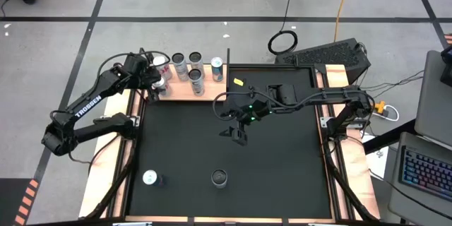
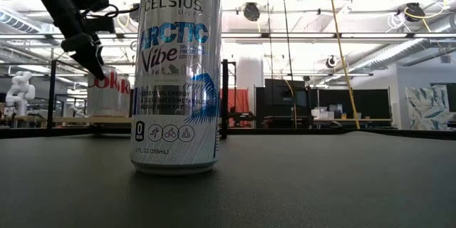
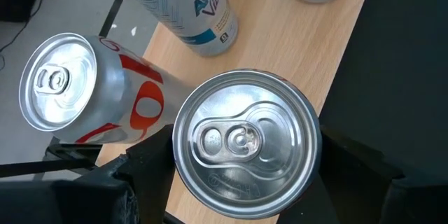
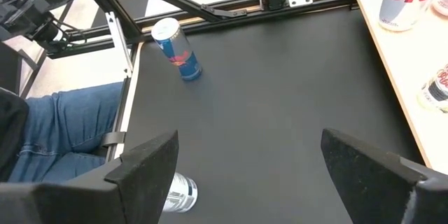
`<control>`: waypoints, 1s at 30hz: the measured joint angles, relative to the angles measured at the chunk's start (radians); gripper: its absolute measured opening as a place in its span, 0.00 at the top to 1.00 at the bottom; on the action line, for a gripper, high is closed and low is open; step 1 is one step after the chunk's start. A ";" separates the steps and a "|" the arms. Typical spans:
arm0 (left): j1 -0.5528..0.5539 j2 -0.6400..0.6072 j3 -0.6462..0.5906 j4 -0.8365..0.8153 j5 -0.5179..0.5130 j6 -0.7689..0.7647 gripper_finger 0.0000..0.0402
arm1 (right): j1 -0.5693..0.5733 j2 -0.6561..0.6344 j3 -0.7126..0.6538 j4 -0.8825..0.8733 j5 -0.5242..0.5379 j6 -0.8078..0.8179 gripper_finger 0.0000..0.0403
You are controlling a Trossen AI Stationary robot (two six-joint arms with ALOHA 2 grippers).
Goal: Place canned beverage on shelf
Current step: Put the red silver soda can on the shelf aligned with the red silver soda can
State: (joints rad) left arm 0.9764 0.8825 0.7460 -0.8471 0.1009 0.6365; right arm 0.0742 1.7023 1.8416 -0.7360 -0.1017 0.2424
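A silver aluminium can (image 3: pixel 246 143) with a round pull-tab lid is standing on the pale grained wooden shelf (image 3: pixel 294 49), the left hand (image 3: pixel 238 175) holding it between dark fingers. A red-and-white can (image 3: pixel 91 91) is standing just beside it. The right hand (image 1: pixel 237 133) is hovering wide over the black counter (image 1: pixel 282 162).

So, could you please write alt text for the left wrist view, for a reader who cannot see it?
The left gripper's dark fingers flank a silver can seen from above at the edge of the light-wood shelf. A red-and-silver can stands close beside it, with more cans further along.
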 joint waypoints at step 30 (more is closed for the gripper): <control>0.000 -0.003 -0.002 0.000 -0.042 -0.079 0.27 | 0.000 0.000 0.000 0.006 0.000 0.000 0.18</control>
State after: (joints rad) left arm 0.9764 0.8791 0.7444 -0.8470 0.0590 0.5577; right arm 0.0742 1.7023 1.8416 -0.7303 -0.1017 0.2424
